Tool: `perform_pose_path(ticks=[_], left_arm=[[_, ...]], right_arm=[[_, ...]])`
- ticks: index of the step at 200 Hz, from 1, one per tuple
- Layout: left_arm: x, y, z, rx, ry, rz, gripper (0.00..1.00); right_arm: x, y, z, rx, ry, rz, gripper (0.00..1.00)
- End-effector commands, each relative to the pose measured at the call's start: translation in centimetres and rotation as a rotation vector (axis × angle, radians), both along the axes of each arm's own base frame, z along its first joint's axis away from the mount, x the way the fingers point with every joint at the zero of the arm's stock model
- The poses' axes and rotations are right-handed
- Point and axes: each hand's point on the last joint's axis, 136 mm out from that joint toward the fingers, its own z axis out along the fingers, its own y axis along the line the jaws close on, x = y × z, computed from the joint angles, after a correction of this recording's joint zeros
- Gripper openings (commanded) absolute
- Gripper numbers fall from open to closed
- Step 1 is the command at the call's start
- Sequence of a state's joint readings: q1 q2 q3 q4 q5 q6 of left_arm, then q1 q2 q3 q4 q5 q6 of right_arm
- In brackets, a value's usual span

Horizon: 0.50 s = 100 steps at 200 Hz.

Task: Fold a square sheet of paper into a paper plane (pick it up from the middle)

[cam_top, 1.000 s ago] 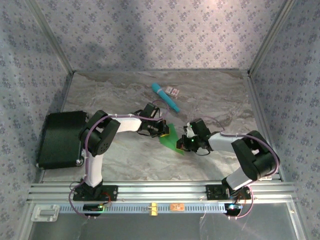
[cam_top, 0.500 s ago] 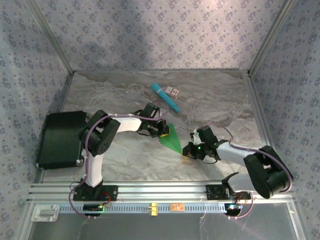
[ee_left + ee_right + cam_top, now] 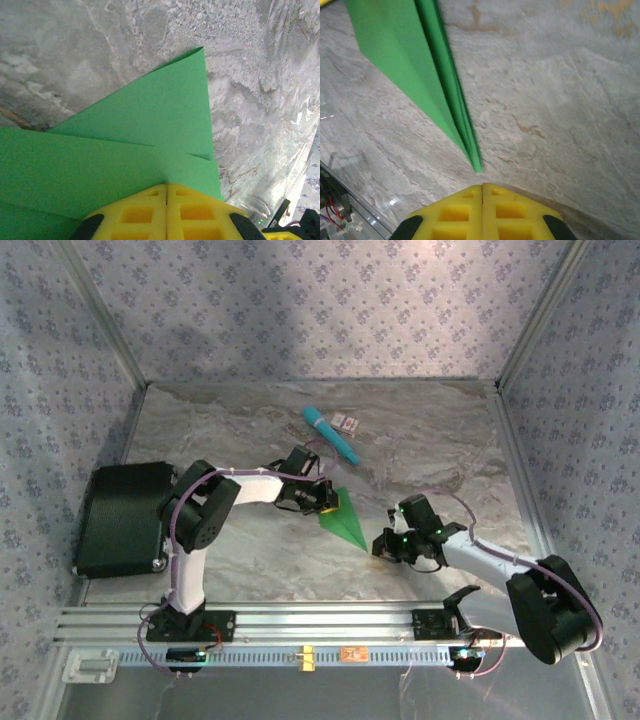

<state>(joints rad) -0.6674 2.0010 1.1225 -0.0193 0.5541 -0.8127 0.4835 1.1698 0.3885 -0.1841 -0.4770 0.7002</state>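
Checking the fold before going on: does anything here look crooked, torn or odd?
Nothing torn or spilled. The narrow green paper plane lies on the marble table, left hand shut at its wide end, right hand shut just off its tip. Only oddity: its layers gape slightly along the centre crease.

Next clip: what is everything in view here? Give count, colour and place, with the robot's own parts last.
paper plane: 1, bright green, middle of the table, point toward the right claw
stick: 1, teal, lying on the far part of the table beyond the plane
small packet: 1, pink and white, just right of the stick's far end
case: 1, black, left edge of the table
table: 1, grey marbled, under everything
walls: 3, patterned blue-grey, left, back and right
rail: 1, silver, near edge
left claw: 1, yellow, shut, over the plane's wide end
right claw: 1, yellow, shut, just short of the plane's point
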Motion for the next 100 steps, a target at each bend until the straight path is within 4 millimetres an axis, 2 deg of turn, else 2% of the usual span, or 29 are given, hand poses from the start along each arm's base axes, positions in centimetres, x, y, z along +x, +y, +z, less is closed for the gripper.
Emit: perform_pose_path(ticks=[1,48,89,100], left_arm=[[-1.1,2.7,-3.7,0.131,0.069,0.049,0.07],[-1.2,2.4,-3.6,0.102,0.075,0.067,0.07],[-1.1,2.3,-3.3,0.092,0.066,0.064,0.07],[-1.0,2.2,-3.2,0.088,0.064,0.062,0.07]], right_arm=[[1.3,-0.1,1.3,-0.001,-0.009,-0.056,0.06],[2.0,-0.3,1.8,0.006,-0.003,-0.141,0.20],[2.5,-0.9,2.3,0.016,-0.047,-0.200,0.22],[2.7,-1.3,2.4,0.013,-0.061,-0.228,0.25]])
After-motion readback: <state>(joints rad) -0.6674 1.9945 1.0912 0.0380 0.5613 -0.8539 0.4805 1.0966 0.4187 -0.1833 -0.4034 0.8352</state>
